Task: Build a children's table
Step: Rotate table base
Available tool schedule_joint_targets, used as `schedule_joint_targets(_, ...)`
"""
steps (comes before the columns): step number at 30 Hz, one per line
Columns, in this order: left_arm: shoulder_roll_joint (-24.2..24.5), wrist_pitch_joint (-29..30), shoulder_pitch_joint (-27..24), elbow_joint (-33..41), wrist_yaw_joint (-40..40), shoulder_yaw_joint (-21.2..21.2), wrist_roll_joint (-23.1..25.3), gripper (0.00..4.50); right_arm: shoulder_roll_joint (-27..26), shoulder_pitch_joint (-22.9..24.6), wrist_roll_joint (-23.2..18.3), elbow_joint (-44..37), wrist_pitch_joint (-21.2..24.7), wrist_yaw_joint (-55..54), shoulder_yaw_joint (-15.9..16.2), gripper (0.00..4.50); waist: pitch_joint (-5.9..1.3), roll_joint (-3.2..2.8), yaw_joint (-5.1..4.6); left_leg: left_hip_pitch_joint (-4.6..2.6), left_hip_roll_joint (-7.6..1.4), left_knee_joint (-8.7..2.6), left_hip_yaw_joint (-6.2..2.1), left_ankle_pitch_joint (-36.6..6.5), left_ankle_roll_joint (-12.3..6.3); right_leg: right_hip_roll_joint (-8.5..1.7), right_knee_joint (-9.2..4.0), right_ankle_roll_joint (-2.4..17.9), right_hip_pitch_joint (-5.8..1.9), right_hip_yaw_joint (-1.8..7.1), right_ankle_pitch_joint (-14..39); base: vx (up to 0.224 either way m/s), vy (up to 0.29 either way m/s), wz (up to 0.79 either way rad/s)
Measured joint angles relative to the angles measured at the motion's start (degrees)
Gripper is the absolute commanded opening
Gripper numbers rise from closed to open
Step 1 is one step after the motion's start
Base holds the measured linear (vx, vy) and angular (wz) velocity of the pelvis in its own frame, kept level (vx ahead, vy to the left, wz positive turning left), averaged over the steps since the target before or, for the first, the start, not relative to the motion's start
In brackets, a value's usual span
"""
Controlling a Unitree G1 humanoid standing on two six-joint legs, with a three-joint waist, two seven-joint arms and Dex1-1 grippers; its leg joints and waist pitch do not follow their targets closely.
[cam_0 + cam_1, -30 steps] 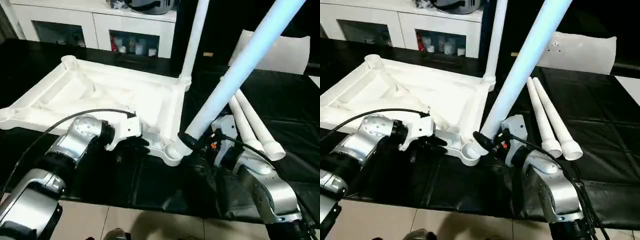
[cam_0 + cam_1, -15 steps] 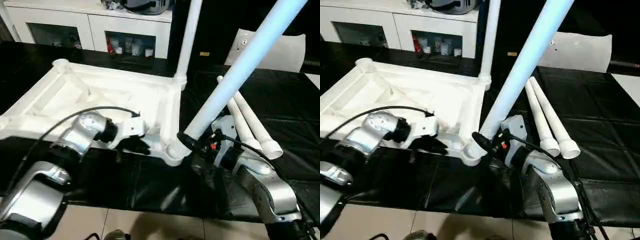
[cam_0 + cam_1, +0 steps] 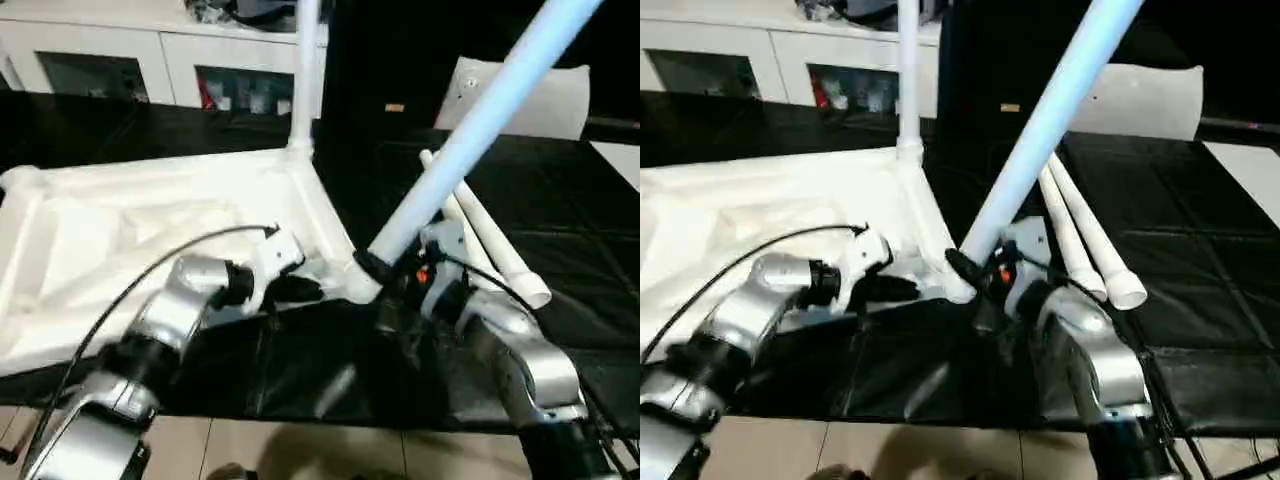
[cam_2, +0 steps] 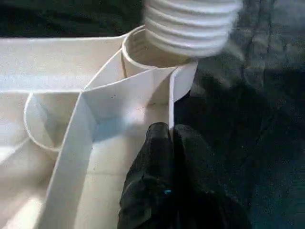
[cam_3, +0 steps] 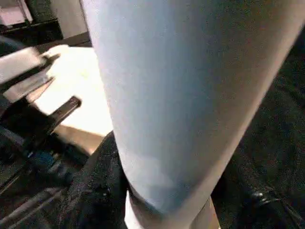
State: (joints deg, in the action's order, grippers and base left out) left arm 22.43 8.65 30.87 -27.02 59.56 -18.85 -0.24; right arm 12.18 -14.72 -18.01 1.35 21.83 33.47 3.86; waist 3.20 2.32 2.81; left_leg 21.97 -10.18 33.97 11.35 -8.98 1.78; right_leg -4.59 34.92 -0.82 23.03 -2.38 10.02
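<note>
The children's table top (image 3: pixel 90 240) lies upside down on the black mat. One leg (image 3: pixel 305 70) stands upright in its far corner socket. My left gripper (image 3: pixel 308 290) is shut on the top's thin rim wall beside the near corner socket (image 4: pixel 152 52); in the left wrist view its black fingers (image 4: pixel 159 157) pinch that wall. My right gripper (image 3: pixel 375 275) is shut on a second leg (image 3: pixel 470 130), tilted up to the right. That leg's threaded end (image 4: pixel 190 21) hangs just above the socket. Two more legs (image 3: pixel 490 240) lie side by side behind my right arm.
A white cabinet (image 3: pixel 150 60) with glass doors runs along the back. A whitish chair back stands at the back right beyond the black mat (image 3: pixel 570 190). Light floor tiles (image 3: pixel 300 450) show beyond the mat's near edge.
My left gripper has kept its hold on the rim beside the near corner socket. The table top has swung, its far end going left. The view has also shifted.
</note>
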Motion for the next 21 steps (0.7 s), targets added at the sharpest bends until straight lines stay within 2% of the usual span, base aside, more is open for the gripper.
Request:
schedule_joint_targets(4, 2.08, -2.24, -1.63, 2.89, 1.91, -1.05, 0.39, 0.0, 0.38, -0.81, 0.36, 1.93, -0.03, 0.82, 0.55, 1.91, -0.02, 0.03, 0.06, 0.04, 0.0, -0.05, -0.01, 0.0, 0.0, 0.0, -0.01, -0.01, 0.02, -0.01, 0.0, 0.0, 0.0, 0.0)
schedule_joint_targets(14, 3.19, -1.19, -2.14, 4.67, 3.1, -0.73, -0.01, 0.0, 1.5, -3.58, 1.44, 5.19, -1.48, 4.67, 3.16, 1.91, -0.03, 0.05, 0.19, 0.02, 0.0, -0.29, 0.0, -0.11, 0.18, 0.05, 0.0, 0.01, 0.11, 0.0, 0.01, 0.0, 0.0, 0.0)
schedule_joint_targets(15, 3.05, -0.83, -2.12, 4.6, 2.76, -0.59, -0.07, 0.28, 1.49, -3.98, 1.72, 5.8, -1.98, 4.93, 3.32, 1.91, -0.04, 0.06, 0.19, 0.01, 0.0, -0.28, 0.0, -0.11, 0.18, 0.05, 0.0, 0.01, 0.1, 0.0, 0.01, 0.0, 0.0, 0.0)
schedule_joint_targets(17, 3.03, 0.34, -2.07, 4.82, 2.88, -0.55, -0.34, 0.57, 1.47, -4.32, 2.09, 6.22, -2.22, 5.23, 3.42, 1.91, -0.04, 0.07, 0.15, 0.01, 0.0, -0.26, 0.0, -0.11, 0.18, 0.05, 0.0, 0.01, 0.1, 0.01, 0.01, 0.0, 0.0, 0.0)
schedule_joint_targets(21, 3.96, 2.85, -2.14, 5.69, 3.57, -0.64, -0.05, 0.76, 1.52, -4.48, 2.24, 6.94, -2.89, 5.76, 3.44, 1.91, -0.05, 0.07, -0.03, -0.02, 0.0, -0.25, 0.0, -0.11, 0.18, 0.05, 0.0, 0.01, 0.1, 0.02, 0.02, 0.0, 0.0, 0.0)
